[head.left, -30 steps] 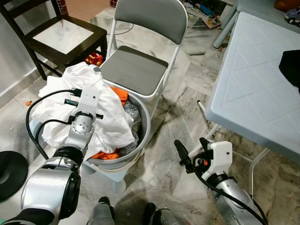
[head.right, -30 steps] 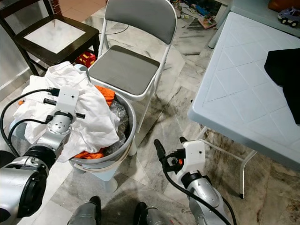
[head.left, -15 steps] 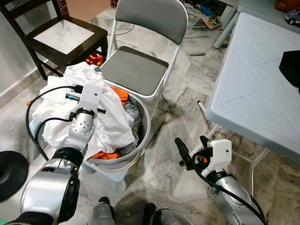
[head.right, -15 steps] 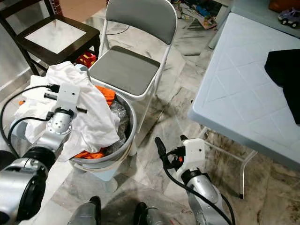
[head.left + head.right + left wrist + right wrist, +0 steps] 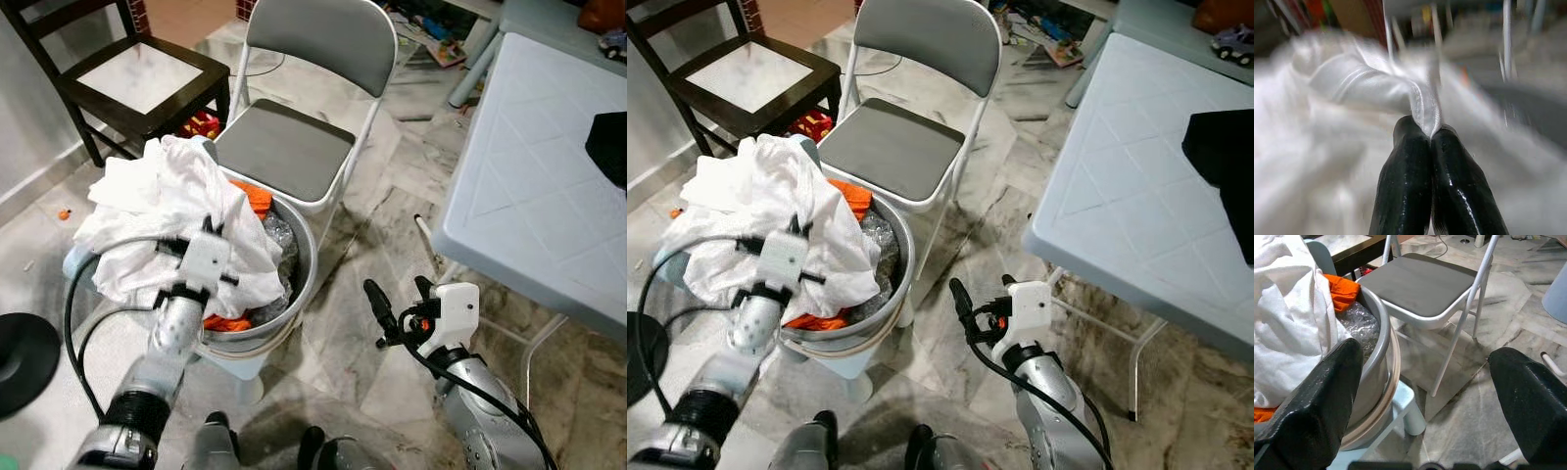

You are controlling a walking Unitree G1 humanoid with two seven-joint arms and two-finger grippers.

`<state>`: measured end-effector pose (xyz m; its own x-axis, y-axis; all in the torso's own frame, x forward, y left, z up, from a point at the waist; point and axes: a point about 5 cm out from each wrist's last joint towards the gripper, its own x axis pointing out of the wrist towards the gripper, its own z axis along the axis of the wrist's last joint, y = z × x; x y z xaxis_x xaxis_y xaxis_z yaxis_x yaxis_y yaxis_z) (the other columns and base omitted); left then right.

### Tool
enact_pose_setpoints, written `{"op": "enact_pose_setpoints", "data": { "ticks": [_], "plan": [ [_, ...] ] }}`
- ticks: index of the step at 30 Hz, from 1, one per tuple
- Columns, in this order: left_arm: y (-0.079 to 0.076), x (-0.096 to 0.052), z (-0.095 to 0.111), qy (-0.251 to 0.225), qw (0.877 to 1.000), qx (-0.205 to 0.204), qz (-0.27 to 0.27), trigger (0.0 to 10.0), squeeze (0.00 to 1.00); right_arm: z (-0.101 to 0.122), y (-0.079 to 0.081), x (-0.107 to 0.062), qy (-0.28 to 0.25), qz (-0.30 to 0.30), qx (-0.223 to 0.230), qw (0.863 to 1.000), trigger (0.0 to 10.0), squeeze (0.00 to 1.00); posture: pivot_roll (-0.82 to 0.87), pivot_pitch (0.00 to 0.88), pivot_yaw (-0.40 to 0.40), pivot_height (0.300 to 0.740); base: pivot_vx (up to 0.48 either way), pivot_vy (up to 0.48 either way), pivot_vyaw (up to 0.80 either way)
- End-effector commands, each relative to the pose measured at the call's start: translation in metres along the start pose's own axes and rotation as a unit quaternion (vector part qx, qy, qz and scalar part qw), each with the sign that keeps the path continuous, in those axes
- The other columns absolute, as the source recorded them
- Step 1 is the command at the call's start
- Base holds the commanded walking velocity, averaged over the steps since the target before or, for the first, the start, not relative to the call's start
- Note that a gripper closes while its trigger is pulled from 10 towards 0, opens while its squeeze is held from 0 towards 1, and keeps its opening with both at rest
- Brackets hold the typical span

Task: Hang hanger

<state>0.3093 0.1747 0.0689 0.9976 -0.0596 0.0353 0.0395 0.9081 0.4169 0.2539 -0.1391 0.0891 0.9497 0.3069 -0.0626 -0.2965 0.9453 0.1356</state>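
Above the grey basin [image 5: 299, 279], the left gripper [image 5: 1429, 139] pinches a fold of the white cloth [image 5: 167, 211], fingers pressed together. Right gripper [image 5: 397, 299] hovers wide open, holding nothing, over the floor beside the folding chair [image 5: 294, 147].

A basin [image 5: 302, 257] sits on a low light-blue stool at the robot's left front, a heaped cloth [image 5: 176, 211] spilling over its left rim — more clothes [image 5: 251, 198] lie in it beneath. Just behind the basin stands a folding chair [image 5: 294, 147]; further left and behind, a wooden chair [image 5: 132, 73]. A table [image 5: 529, 186] stands to the right, a garment [image 5: 609, 147] at its right edge.
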Motion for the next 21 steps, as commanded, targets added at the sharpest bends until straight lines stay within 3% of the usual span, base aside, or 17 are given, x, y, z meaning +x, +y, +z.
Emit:
{"op": "enact_pose_setpoints", "data": {
  "ticks": [1, 4, 6, 7, 8, 9, 15, 17, 21],
  "plan": [
    [-0.003, -0.007, -0.016, 0.054, 0.998, -0.01, -0.003, 0.0, 0.0, -0.005, -0.007, -0.004, 0.015, -0.008, -0.005, 1.0, 10.0, 0.86, 0.25, 0.22, -0.203, 0.74, 0.0, 0.0, 0.0],
    [-0.002, -0.012, -0.026, 0.087, 0.996, -0.019, 0.001, 0.4, 0.0, -0.005, -0.007, -0.004, 0.016, -0.005, -0.006, 1.0, 10.0, 0.86, 0.24, 0.227, -0.209, 0.74, 0.0, 0.0, 0.0],
    [-0.001, -0.012, -0.031, 0.102, 0.995, -0.018, 0.004, 10.0, 0.0, -0.005, -0.008, -0.005, 0.016, -0.005, -0.006, 1.0, 10.0, 0.86, 0.24, 0.229, -0.208, 0.74, 0.0, 0.0, 0.0],
    [-0.001, -0.012, -0.031, 0.105, 0.994, -0.018, 0.003, 10.0, 0.07, -0.005, -0.008, -0.005, 0.017, -0.005, -0.006, 1.0, 10.0, 0.86, 0.24, 0.23, -0.208, 0.74, 0.0, 0.0, 0.0],
    [0.0, -0.012, -0.032, 0.107, 0.994, -0.018, 0.003, 10.0, 0.07, -0.005, -0.007, -0.005, 0.017, -0.005, -0.006, 1.0, 10.0, 0.86, 0.24, 0.23, -0.206, 0.74, 0.0, 0.0, 0.0],
    [0.0, -0.012, -0.031, 0.105, 0.994, -0.02, 0.004, 10.0, 1.0, -0.005, -0.007, -0.005, 0.017, -0.005, -0.006, 1.0, 10.0, 0.86, 0.24, 0.23, -0.206, 0.74, 0.0, 0.0, 0.0],
    [0.0, -0.007, -0.026, 0.106, 0.994, -0.02, 0.007, 10.0, 1.0, -0.007, -0.006, -0.007, 0.018, -0.006, -0.004, 1.0, 10.0, 0.86, 0.23, 0.235, -0.201, 0.74, 0.0, 0.0, 0.0],
    [-0.002, -0.005, -0.022, 0.103, 0.994, -0.032, 0.009, 10.0, 0.0, -0.007, -0.006, -0.008, 0.018, -0.006, -0.003, 1.0, 10.0, 0.86, 0.23, 0.236, -0.2, 0.74, 0.0, 0.0, 0.0],
    [-0.005, -0.002, -0.018, 0.103, 0.993, -0.049, 0.011, 10.0, 0.0, -0.007, -0.006, -0.008, 0.018, -0.006, -0.003, 1.0, 10.0, 0.86, 0.23, 0.236, -0.201, 0.74, 0.0, 0.0, 0.0]
  ]
}}
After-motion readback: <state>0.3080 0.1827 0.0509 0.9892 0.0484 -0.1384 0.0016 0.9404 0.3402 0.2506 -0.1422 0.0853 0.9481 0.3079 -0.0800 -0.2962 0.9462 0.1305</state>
